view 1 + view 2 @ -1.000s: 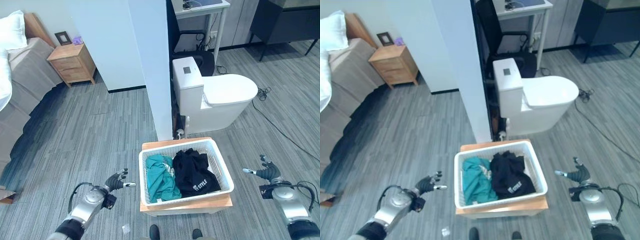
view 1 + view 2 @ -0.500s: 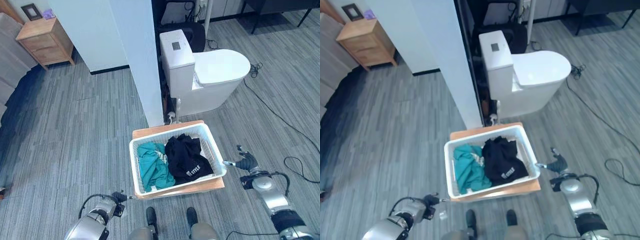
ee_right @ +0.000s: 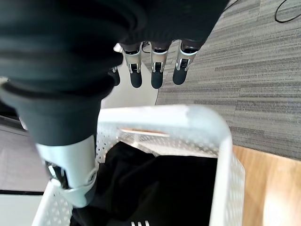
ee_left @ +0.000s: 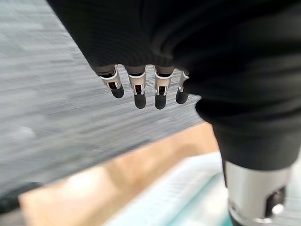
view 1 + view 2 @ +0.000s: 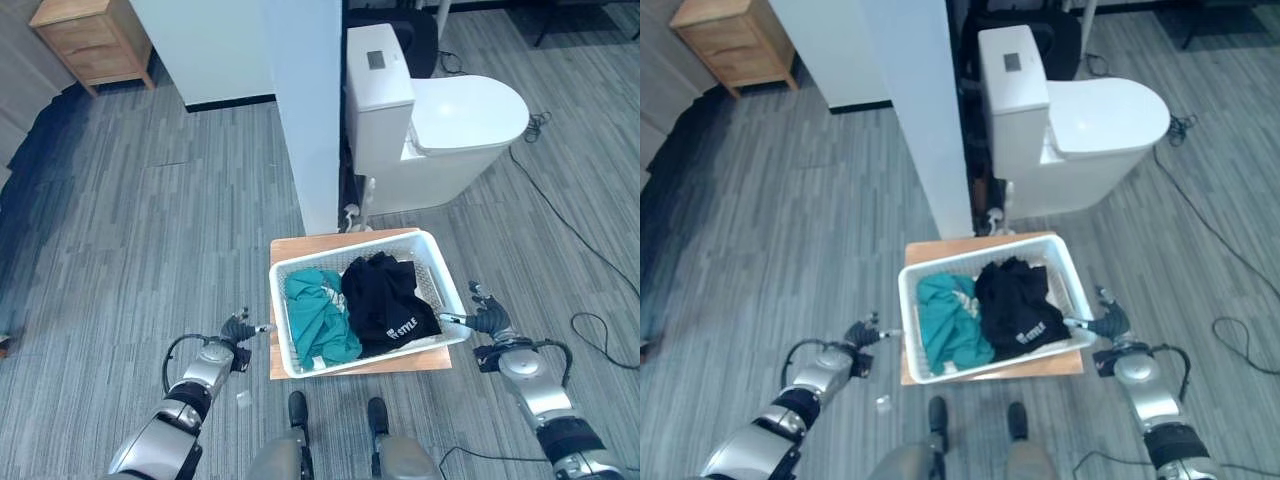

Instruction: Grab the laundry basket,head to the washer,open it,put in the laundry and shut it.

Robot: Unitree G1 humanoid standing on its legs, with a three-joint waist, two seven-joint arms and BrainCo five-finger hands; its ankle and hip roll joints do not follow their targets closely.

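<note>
A white laundry basket [image 5: 284, 330] sits on a low wooden stand [image 5: 300, 246] in front of me. Inside lie a teal garment [image 5: 320, 318] and a black garment [image 5: 385, 306]. My left hand [image 5: 236, 331] is open just left of the basket, a small gap from its rim. My right hand [image 5: 486, 318] is open at the basket's right rim, thumb tip at the edge. In the right wrist view the straight fingers [image 3: 156, 74] are outside the basket's rim [image 3: 207, 115], above the floor. The left wrist view has straight fingers [image 4: 139, 94] above the grey floor beside the stand [image 4: 103, 176].
A white toilet [image 5: 440, 130] stands behind the basket, beside a white partition wall [image 5: 305, 110]. A wooden nightstand [image 5: 95, 40] is at the far left. A black cable [image 5: 575, 250] runs over the grey plank floor on the right. A small scrap [image 5: 242, 398] lies on the floor near my left arm.
The camera has shifted. Both hands have closed in on the basket's sides; the left hand came down and right toward the left rim.
</note>
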